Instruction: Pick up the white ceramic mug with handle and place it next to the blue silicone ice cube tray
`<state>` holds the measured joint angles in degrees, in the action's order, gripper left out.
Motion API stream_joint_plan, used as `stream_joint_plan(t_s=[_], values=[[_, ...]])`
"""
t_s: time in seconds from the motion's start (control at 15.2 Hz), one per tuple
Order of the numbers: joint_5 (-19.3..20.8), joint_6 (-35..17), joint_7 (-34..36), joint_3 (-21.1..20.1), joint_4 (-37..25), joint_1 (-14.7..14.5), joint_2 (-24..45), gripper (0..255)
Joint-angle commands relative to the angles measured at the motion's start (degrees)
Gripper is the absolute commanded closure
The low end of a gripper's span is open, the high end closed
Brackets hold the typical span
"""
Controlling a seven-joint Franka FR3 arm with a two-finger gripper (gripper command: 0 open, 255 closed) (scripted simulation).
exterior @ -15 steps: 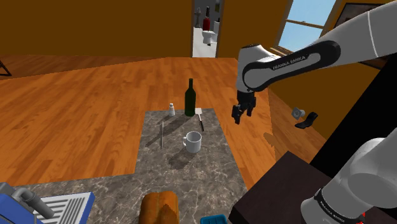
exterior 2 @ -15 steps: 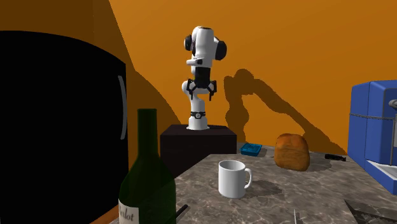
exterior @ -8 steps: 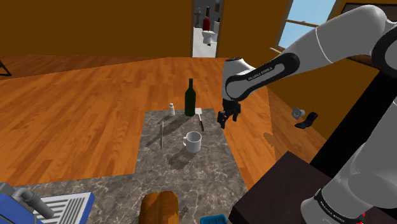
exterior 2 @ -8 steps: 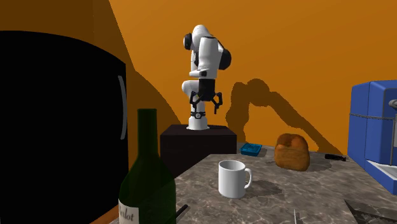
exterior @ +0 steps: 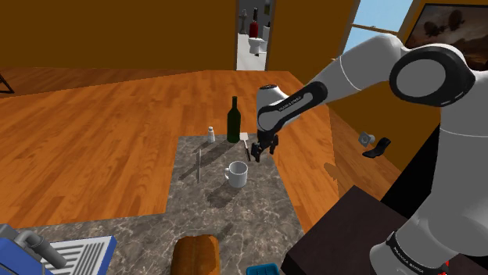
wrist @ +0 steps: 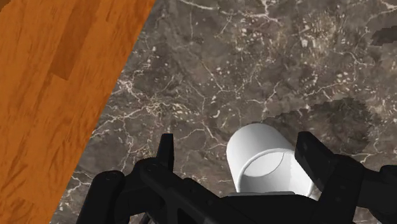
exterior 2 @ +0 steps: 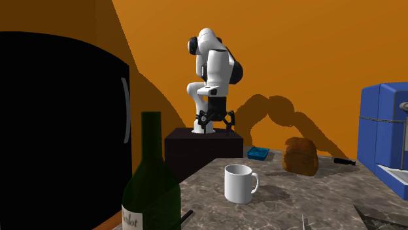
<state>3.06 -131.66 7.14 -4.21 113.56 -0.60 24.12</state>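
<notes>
End effector open, poised above white mug, mug upright on dark marbled counter, untouched

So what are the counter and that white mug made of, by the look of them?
Counter: dark grey-brown stone, probably marble, going by its white veins; little shine. Mug: plain smooth white, no texture shown, so ceramic is only a guess.

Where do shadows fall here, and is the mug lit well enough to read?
Second exterior view: the arm throws a broad shadow on the orange wall toward that view's right; the mug is evenly lit. Shoulder view: the mug's shadow falls on the veined counter toward the lower left. Wrist view: a darker patch lies on the counter beside the mug.
</notes>
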Motion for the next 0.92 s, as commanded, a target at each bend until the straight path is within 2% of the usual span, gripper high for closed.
stream_joint_plan(t_s=[0.0, 0.59, 0.86], values=[[0.02, -0.87, 0.38, -0.02, -4.11, -0.33, 4.73, 0], [-0.34, 0.62, 1.08, -0.03, -27.75, -1.67, 25.77, 0], [-0.24, -1.12, 1.14, 0.08, -28.16, -1.78, 27.92, 0]])
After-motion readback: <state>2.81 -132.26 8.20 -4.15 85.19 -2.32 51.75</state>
